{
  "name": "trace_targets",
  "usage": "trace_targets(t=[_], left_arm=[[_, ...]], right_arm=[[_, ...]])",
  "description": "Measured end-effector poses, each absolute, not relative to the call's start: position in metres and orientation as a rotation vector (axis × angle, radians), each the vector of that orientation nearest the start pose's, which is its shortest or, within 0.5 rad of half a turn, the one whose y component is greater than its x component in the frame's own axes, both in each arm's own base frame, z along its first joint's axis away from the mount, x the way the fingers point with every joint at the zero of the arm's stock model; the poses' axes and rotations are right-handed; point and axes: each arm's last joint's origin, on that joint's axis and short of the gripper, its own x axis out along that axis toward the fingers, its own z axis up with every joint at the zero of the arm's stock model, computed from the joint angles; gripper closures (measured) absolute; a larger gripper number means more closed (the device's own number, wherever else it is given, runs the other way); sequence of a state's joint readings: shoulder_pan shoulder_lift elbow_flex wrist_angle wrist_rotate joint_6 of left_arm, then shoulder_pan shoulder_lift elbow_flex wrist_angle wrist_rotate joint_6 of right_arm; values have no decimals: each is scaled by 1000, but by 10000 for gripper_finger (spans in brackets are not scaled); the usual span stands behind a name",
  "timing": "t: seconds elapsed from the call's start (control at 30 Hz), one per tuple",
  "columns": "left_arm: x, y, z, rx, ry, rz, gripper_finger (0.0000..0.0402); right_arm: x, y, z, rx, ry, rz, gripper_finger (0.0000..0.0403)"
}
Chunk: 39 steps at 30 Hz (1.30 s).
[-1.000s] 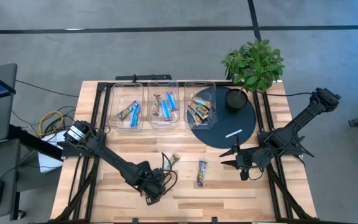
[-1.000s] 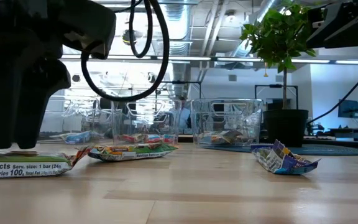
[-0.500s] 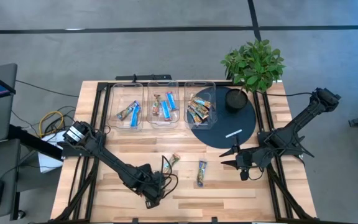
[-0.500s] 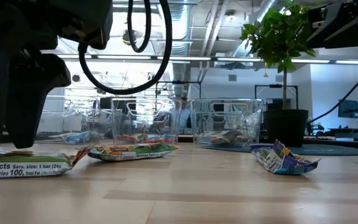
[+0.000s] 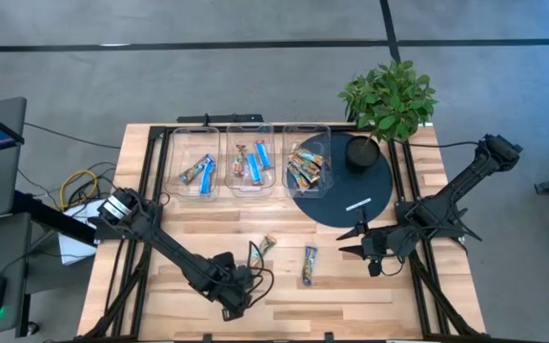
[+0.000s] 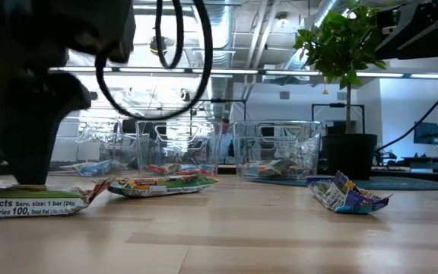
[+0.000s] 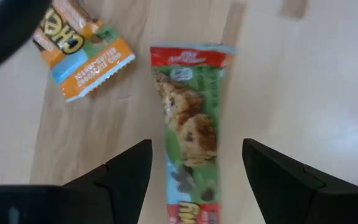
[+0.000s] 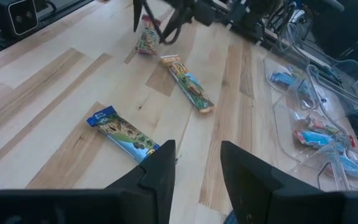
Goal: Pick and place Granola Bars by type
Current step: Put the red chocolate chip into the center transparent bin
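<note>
Left end effector (image 7: 194, 163) lower — astride green bar (image 7: 189, 127)

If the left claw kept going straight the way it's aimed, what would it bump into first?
Most likely the green-wrapped granola bar: it lies between the left gripper's open fingers, flat on the wooden table.

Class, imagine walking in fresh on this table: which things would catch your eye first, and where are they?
The left tool, open, hangs right over a green-wrapped granola bar at the table's near edge, an orange-wrapped bar lying beside it. Three clear bins of sorted bars line the far side. A leafy potted plant stands at the far right corner on a dark round disc.
</note>
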<state>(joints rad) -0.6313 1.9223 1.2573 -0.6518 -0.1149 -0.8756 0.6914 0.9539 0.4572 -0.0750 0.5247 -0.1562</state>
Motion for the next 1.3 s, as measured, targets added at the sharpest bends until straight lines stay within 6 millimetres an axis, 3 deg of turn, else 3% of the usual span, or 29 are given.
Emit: trace_targets(t=[0.17, 0.3, 0.53, 0.97, 1.3], left_arm=[[301, -216, 132, -226, 1365, 102, 156], [301, -213, 126, -239, 1419, 118, 156], [302, -211, 128, -262, 1456, 156, 162], [306, -207, 130, -228, 1471, 152, 251], [309, -206, 132, -247, 1483, 145, 276]], right_arm=[[155, 109, 204, -475, 463, 198, 282], [155, 108, 204, -474, 466, 193, 282], [159, 103, 204, -452, 479, 157, 282], [161, 97, 201, -432, 510, 119, 282], [161, 97, 201, -432, 510, 119, 282]])
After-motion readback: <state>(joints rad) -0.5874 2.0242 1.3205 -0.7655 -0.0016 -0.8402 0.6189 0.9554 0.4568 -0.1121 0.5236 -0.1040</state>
